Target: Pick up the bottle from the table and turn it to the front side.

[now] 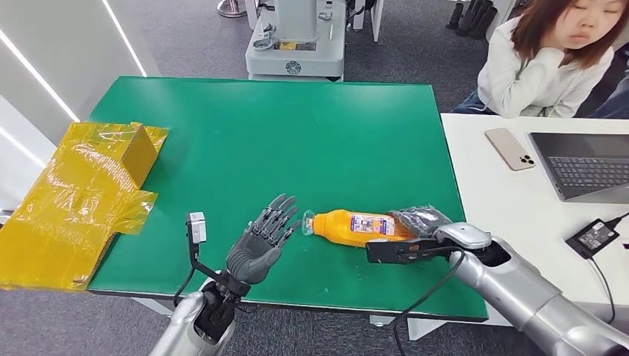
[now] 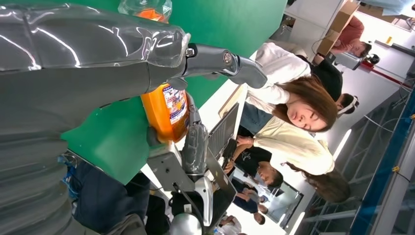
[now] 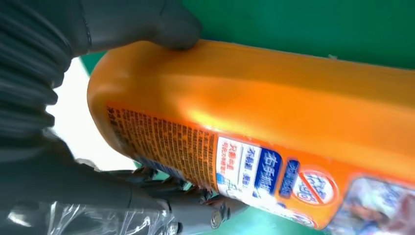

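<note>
Yellow taped cardboard box (image 1: pixel 78 200) overhanging the green desk (image 1: pixel 297 148) at its left edge. On the adjoining white desk (image 1: pixel 497 193): phone (image 1: pixel 509 148), open laptop (image 1: pixel 586 165), black power adapter (image 1: pixel 592 237). Behind, a seated person (image 1: pixel 549 59) in white.

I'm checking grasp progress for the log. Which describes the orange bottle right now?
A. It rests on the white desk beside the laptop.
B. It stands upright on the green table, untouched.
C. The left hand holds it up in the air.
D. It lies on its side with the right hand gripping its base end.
D: the orange bottle lies sideways over the green table, cap toward the open left hand, while the right hand grips its base end.
</note>
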